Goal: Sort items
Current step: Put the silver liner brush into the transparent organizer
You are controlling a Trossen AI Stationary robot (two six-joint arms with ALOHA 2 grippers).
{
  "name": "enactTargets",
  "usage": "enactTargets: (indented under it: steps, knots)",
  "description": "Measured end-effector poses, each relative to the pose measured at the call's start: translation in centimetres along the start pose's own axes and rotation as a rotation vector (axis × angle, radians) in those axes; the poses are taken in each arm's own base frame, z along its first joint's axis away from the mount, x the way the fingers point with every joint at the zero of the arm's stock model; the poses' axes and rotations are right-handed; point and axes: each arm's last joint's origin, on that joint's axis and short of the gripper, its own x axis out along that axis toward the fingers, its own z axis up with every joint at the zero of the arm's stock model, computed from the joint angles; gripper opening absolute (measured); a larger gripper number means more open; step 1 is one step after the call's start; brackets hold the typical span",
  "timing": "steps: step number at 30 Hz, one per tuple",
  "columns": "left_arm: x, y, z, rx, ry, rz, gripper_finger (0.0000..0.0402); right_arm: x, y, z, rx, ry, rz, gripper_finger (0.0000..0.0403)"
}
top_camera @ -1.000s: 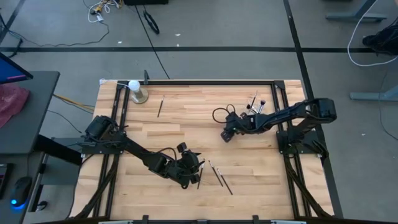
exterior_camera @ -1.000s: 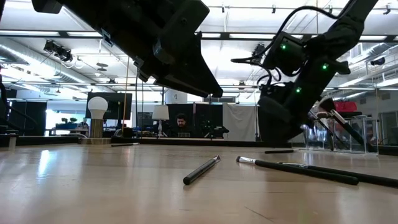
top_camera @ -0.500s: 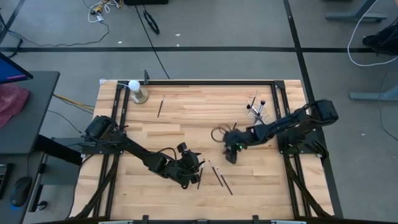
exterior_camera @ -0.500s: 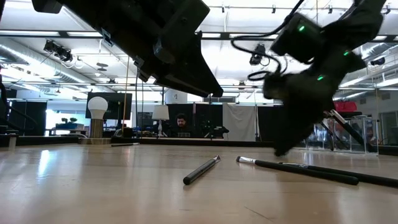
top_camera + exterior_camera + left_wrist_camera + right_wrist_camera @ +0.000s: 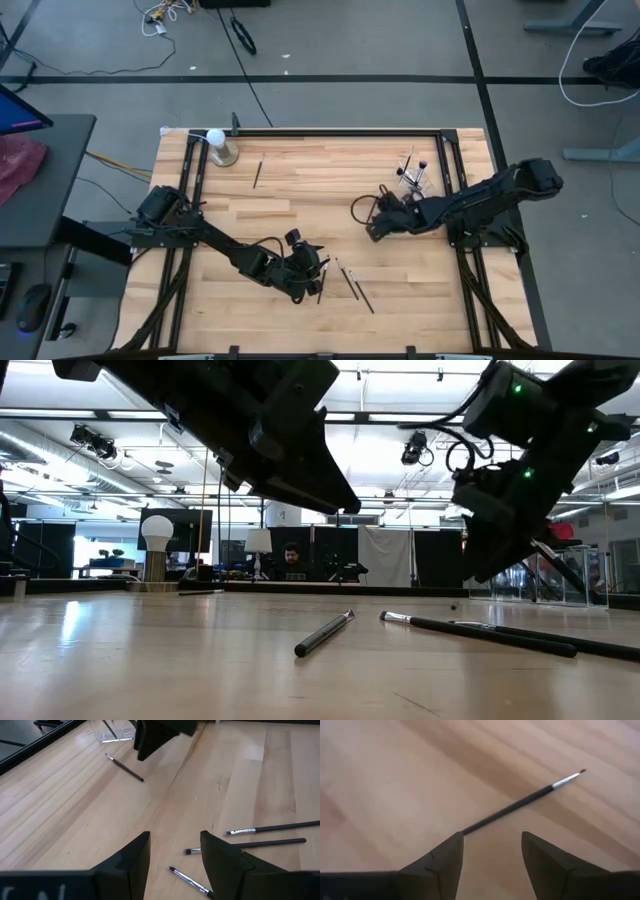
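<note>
My right gripper [image 5: 492, 857] hangs half open and empty over a thin brush [image 5: 520, 805] (left gripper [image 5: 175, 852], also open, waits). Next I'd drop and pinch its handle.

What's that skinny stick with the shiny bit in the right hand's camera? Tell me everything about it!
It is a thin makeup brush with a long, straight dark handle, a short silvery collar and a tiny brownish pointed tip. It lies flat on the pale wooden table, set on a slant in that view. Its handle end comes close to one finger of the open right hand. Nothing grips it, and nothing else lies beside it there.
</note>
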Motion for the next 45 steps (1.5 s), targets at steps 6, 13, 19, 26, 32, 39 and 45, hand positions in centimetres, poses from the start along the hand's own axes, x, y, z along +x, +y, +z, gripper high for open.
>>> enactTargets:
  steps: [6,13,19,26,32,39,45]
  knots:
    - [0.0,0.0,0.0,-0.001,-0.001,0.0,0.0174,2.2,-0.3,1.0,0.053,-0.041,-0.05,0.0201]
    - [0.0,0.0,0.0,0.008,-0.002,-0.001,0.0174,5.0,-0.7,1.7,0.071,-0.09,-0.106,0.0226]
    - [0.0,0.0,0.0,0.008,-0.002,-0.001,0.0174,5.9,-1.1,1.6,0.071,-0.091,-0.155,0.0239]
    - [0.0,0.0,0.0,0.007,-0.002,-0.001,0.0174,5.9,-1.2,1.6,0.066,-0.091,-0.17,0.023]
    - [0.0,0.0,0.0,0.006,-0.002,-0.001,0.0174,6.0,-0.9,1.9,-0.003,-0.069,-0.105,0.0207]
    - [0.0,0.0,0.0,0.005,-0.002,-0.002,0.0174,6.1,0.6,1.8,-0.197,-0.047,0.08,0.0183]
    - [0.0,0.0,0.0,0.005,-0.002,-0.001,0.0174,6.9,1.5,0.7,-0.303,-0.059,0.073,0.0171]
